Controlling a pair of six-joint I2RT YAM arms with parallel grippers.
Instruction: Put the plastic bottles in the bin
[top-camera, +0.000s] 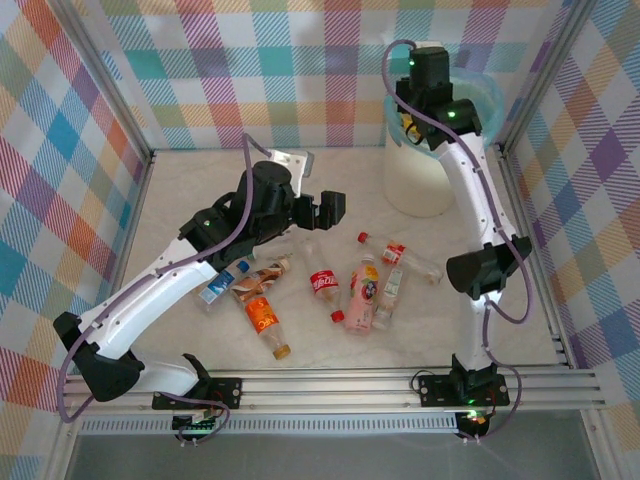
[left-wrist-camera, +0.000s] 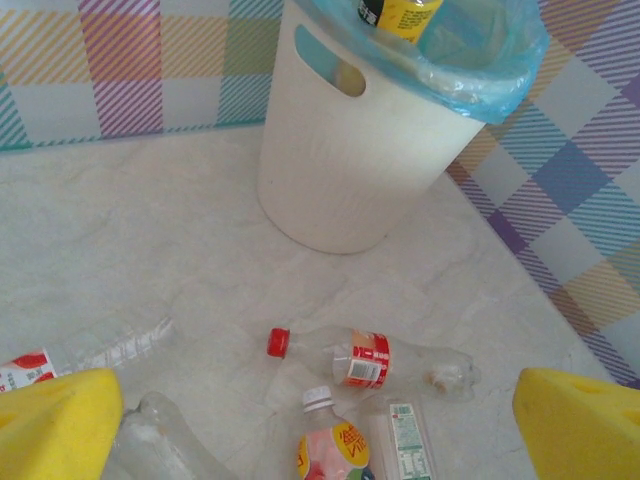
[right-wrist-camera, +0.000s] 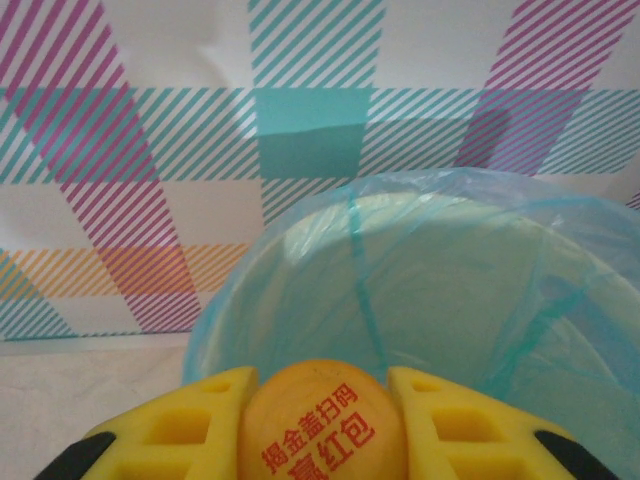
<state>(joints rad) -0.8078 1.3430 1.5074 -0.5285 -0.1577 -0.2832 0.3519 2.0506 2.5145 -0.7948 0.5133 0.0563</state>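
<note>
The right gripper (right-wrist-camera: 322, 440) pinches an orange bottle (right-wrist-camera: 320, 400) between its yellow fingers (right-wrist-camera: 170, 440), the printed end facing the wrist camera. It hangs over the mouth of the bin (top-camera: 415, 185), which stands at the far right corner of the table (left-wrist-camera: 150, 230). The step in hand looks like the drop. In the wrist view the blue liner (right-wrist-camera: 480, 290) opens ahead of the bottle, but the near rim is hidden under the fingers, so I cannot tell how far inside the bottle sits. The safe way is to carry it a little further toward the centre, then spread the jaws fully in one go so the bottle falls free rather than tipping off one finger. The loose liner could catch a finger, so the arm should lift straight up before it swings back. The left gripper (top-camera: 327, 207) has its jaws spread wide and holds nothing, hovering above the other bottles (top-camera: 323, 285), which lie on their sides mid-table between the arms. A red-capped bottle (left-wrist-camera: 370, 360) lies nearest the bin and seems an easy next pick.
</note>
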